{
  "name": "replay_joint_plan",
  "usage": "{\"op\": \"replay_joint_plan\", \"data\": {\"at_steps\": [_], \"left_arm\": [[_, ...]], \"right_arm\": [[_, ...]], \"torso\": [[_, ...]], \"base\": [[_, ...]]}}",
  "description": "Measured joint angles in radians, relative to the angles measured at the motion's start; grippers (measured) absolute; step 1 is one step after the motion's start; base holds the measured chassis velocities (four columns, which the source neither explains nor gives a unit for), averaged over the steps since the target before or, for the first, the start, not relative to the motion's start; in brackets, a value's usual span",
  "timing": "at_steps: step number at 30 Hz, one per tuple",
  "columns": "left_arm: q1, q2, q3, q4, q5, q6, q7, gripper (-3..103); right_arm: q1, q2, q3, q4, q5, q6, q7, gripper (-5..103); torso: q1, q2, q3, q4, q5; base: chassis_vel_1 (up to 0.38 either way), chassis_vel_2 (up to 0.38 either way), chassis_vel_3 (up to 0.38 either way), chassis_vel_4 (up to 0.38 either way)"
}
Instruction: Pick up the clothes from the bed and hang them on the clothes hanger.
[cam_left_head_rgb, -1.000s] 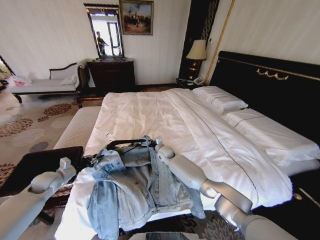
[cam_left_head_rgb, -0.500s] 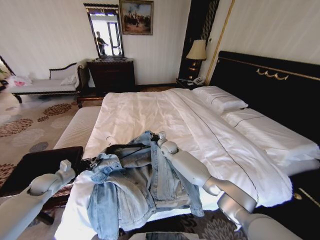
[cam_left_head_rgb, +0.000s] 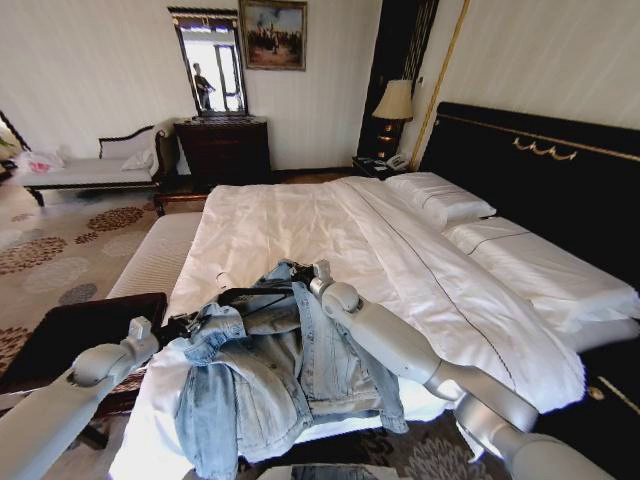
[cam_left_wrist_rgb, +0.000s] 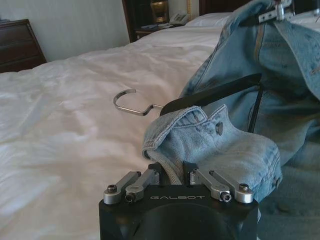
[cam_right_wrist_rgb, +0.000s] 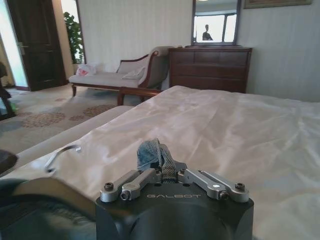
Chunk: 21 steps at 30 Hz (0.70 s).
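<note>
Holding the jacket (cam_left_head_rgb: 270, 370) from two sides, both grippers work at the near edge of the bed (cam_left_head_rgb: 420, 270) in the head view. The left gripper (cam_left_head_rgb: 178, 325) is at the collar side, and the right gripper (cam_left_head_rgb: 300, 272) is at the far upper edge of the denim. The black hanger (cam_left_head_rgb: 245, 293) lies between them, partly under the cloth. The jacket is crumpled on the white sheet and hangs a little over the bed edge.

From the left wrist view, the fingers of the left gripper (cam_left_wrist_rgb: 172, 174) are clamped on a folded piece of denim near a metal button. The hanger bar (cam_left_wrist_rgb: 210, 94) goes into the jacket just behind, and its metal hook (cam_left_wrist_rgb: 131, 103) lies free on the sheet.

From the right wrist view, the fingers of the right gripper (cam_right_wrist_rgb: 167, 172) are closed on a small bunch of denim. The hook (cam_right_wrist_rgb: 62, 154) shows near, low on the sheet.

I think the step is to pull the jacket over the hanger shoulders. To do it well, both grips should stay firm, the cloth should be spread evenly, and the hook should stay outside the collar.
</note>
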<state>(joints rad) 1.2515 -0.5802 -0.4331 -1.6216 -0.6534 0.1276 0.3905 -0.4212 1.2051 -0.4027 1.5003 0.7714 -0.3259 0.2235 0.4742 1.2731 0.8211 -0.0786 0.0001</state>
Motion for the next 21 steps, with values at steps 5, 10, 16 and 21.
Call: {"op": "replay_joint_plan", "data": {"at_steps": [5,10,16,21], "left_arm": [[-0.058,-0.018,0.058,-0.024,-0.003,0.018,-0.019,21],[-0.084,-0.023,0.101,-0.034,0.016,0.022,-0.027,21],[-0.123,-0.028,0.135,-0.026,0.041,0.023,-0.049,21],[-0.151,-0.031,0.149,-0.019,0.053,0.02,-0.074,21]], "right_arm": [[-0.02,0.012,-0.017,0.027,0.011,-0.006,0.012,8],[-0.025,0.013,-0.026,0.067,0.03,-0.016,0.025,8],[-0.041,-0.009,-0.043,0.16,0.063,-0.042,0.044,8],[-0.065,-0.041,-0.05,0.22,0.081,-0.056,0.056,8]], "torso": [[0.0,0.0,0.0,-0.0001,0.0],[0.0,0.0,0.0,-0.0003,0.0],[0.0,0.0,0.0,0.0001,0.0],[0.0,0.0,0.0,-0.0002,0.0]], "base": [[0.0,0.0,0.0,0.0],[0.0,0.0,0.0,0.0],[0.0,0.0,0.0,0.0],[0.0,0.0,0.0,0.0]]}}
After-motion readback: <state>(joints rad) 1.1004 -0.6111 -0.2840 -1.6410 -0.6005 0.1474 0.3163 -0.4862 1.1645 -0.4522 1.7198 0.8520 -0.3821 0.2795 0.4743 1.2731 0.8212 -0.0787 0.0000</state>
